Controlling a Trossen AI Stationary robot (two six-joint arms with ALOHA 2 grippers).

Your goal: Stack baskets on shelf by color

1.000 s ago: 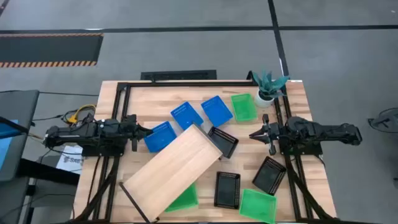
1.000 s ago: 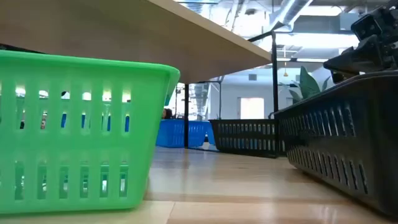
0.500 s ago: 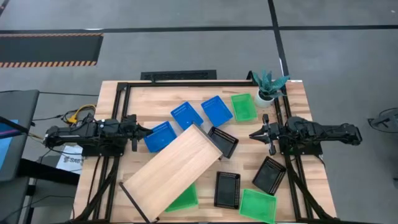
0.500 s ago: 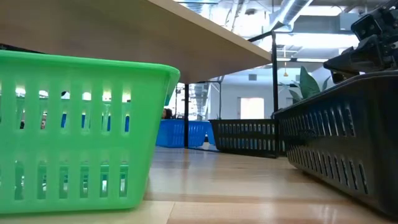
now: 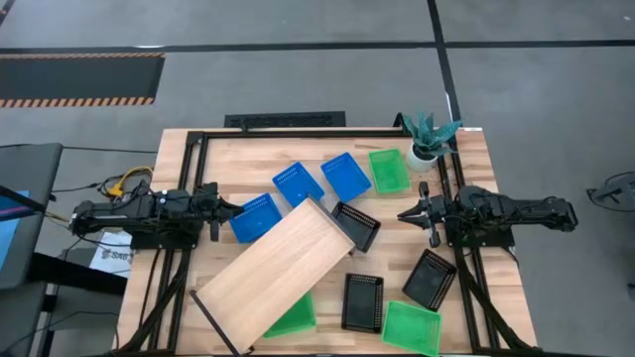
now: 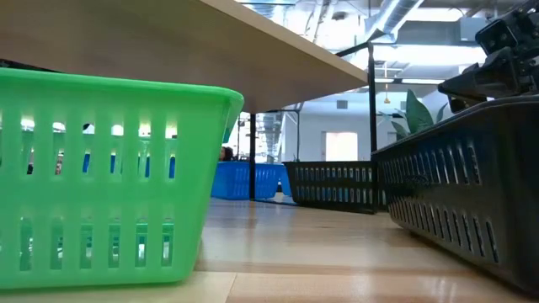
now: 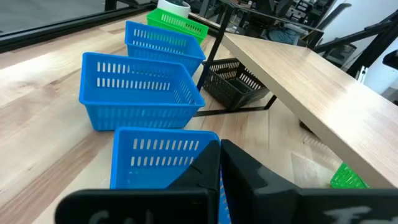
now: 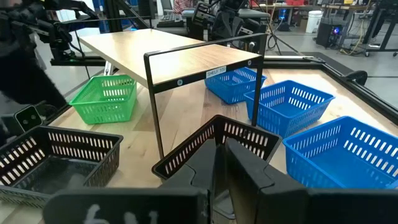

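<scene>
The shelf [image 5: 278, 273], a pale plank on a thin black frame, stands slantwise across the table's middle. Three blue baskets [image 5: 298, 184] sit in a row at its far left side, and a green one [image 5: 388, 171] is beside them. Black baskets stand at the shelf's far end [image 5: 357, 224] and at the near right [image 5: 363, 301], [image 5: 430, 279]. Two more green baskets are near the front, one [image 5: 295, 317] partly under the shelf and one [image 5: 411, 327] free. My left gripper [image 5: 236, 209] is shut above the nearest blue basket's rim [image 7: 161, 140]. My right gripper [image 5: 402, 213] is partly open and points at a black basket [image 8: 249, 140].
A potted plant [image 5: 427, 134] stands at the far right corner. The table's black frame rails [image 5: 298, 134] run along the far edge and both sides. Bare wood shows at the far left [image 5: 213, 164] and between the right-hand baskets [image 5: 397, 253].
</scene>
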